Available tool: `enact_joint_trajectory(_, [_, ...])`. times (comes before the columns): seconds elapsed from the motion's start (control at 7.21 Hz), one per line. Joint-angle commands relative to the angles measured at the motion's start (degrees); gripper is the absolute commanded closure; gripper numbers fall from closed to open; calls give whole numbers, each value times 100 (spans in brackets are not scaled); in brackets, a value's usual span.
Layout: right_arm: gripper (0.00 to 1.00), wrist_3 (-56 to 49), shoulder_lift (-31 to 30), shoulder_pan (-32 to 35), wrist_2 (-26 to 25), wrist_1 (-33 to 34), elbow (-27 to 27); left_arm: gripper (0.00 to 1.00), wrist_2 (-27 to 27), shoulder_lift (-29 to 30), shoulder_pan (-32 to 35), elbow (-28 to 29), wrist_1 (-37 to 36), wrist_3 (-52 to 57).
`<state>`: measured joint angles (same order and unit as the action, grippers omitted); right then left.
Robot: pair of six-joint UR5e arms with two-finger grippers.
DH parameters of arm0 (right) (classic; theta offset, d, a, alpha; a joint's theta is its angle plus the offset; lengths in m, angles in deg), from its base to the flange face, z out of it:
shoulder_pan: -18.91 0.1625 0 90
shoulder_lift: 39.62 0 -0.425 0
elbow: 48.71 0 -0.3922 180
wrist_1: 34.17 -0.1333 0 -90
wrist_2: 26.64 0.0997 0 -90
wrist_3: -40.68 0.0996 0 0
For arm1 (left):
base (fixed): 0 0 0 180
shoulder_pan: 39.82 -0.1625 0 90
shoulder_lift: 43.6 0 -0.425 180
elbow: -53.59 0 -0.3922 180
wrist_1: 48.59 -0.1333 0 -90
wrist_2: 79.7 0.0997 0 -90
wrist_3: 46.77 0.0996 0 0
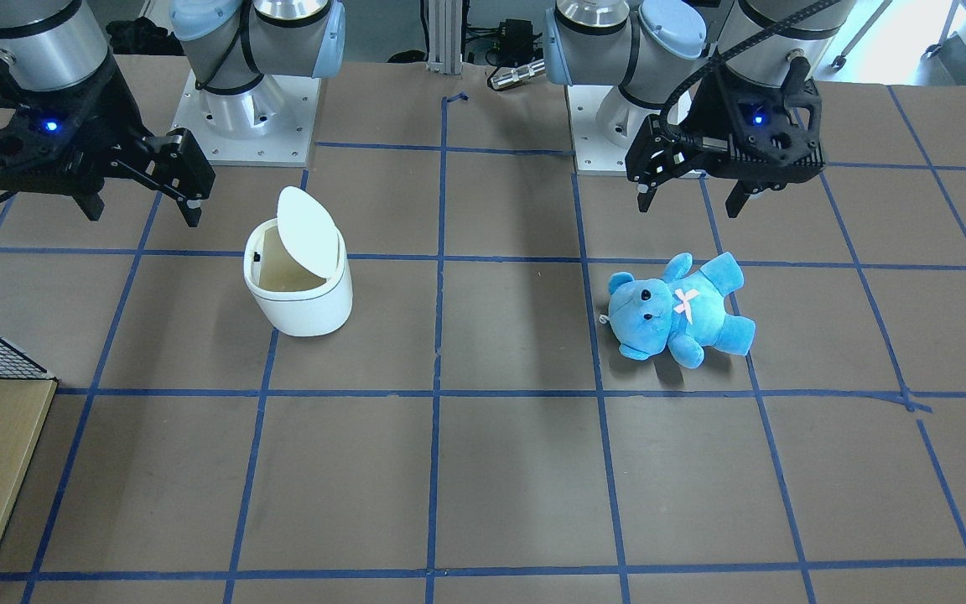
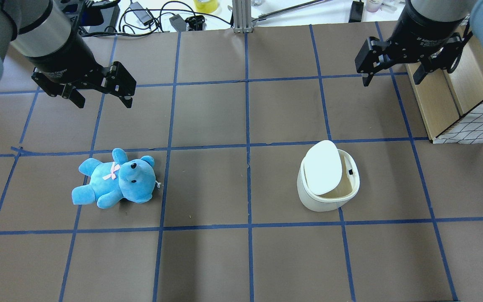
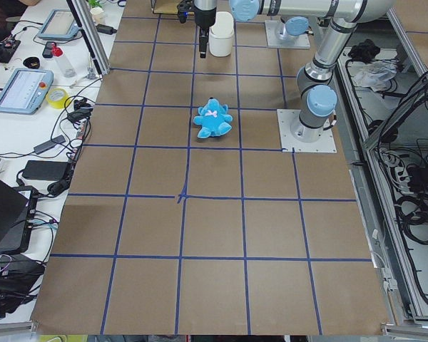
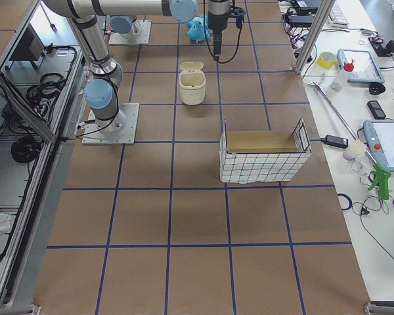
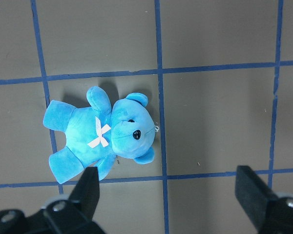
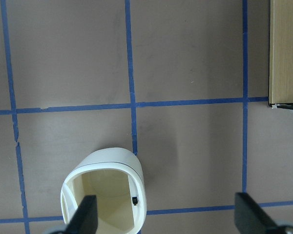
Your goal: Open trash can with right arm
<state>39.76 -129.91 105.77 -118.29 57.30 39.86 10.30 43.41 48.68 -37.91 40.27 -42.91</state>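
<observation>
The trash can [image 1: 305,306] stood on the table [image 1: 516,486] toward the robot's right, its lid [image 1: 305,228] already tipped up (the hollow showed in the wrist view). Behind and above it the right gripper [image 1: 144,201] hung clear, fingers [image 1: 183,168] spread wide, holding nothing. A careless descent could have knocked the lid shut or shoved the light bin over.
</observation>
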Motion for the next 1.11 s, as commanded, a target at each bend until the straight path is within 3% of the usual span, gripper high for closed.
enact_joint_trajectory(0.0, [0,39,-23,15,85,81,2,0,0,0,0,0,0,0])
enact_joint_trajectory(0.42, [0,57,-24,33,418,3,2,0,0,0,0,0,0,0])
enact_joint_trajectory(0.97, [0,92,29,314,375,11,2,0,0,0,0,0,0,0])
